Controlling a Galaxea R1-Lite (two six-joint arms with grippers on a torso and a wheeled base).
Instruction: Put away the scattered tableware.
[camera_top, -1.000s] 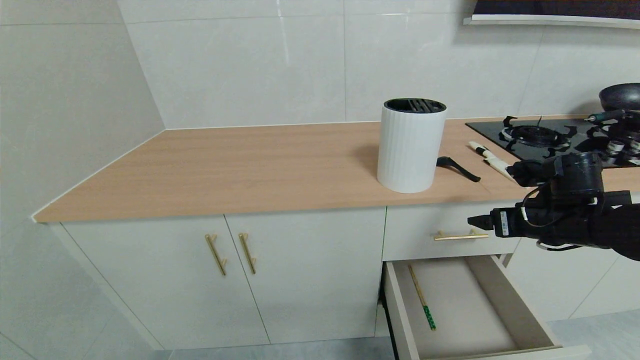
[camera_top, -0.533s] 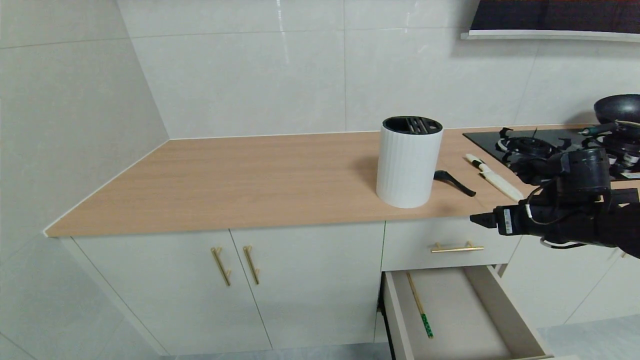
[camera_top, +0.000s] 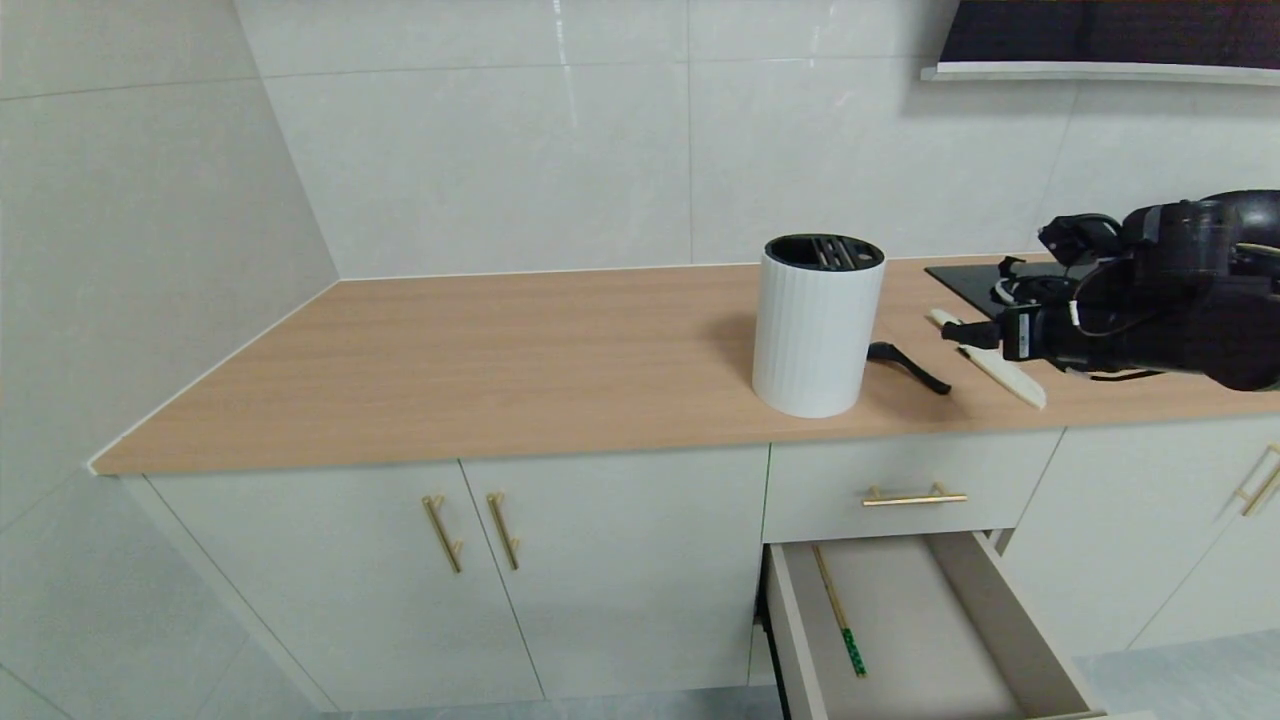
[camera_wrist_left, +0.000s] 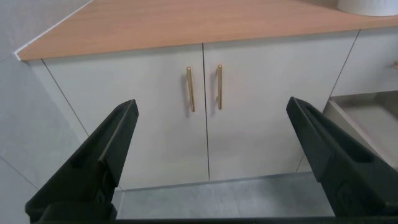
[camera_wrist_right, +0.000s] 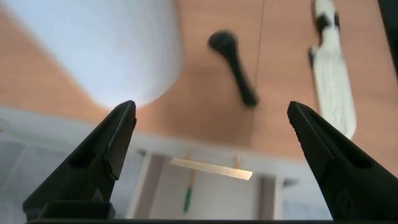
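On the table (camera_top: 500, 370) a knife (camera_top: 1010, 378) and a black spoon (camera_top: 908, 365) wait, one chopstick (camera_top: 835, 605) lies in the open drawer (camera_top: 985, 600), and the right gripper (camera_top: 955, 333) is spread wide.

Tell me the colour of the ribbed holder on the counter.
The holder is white with a black top; head view shows it best.
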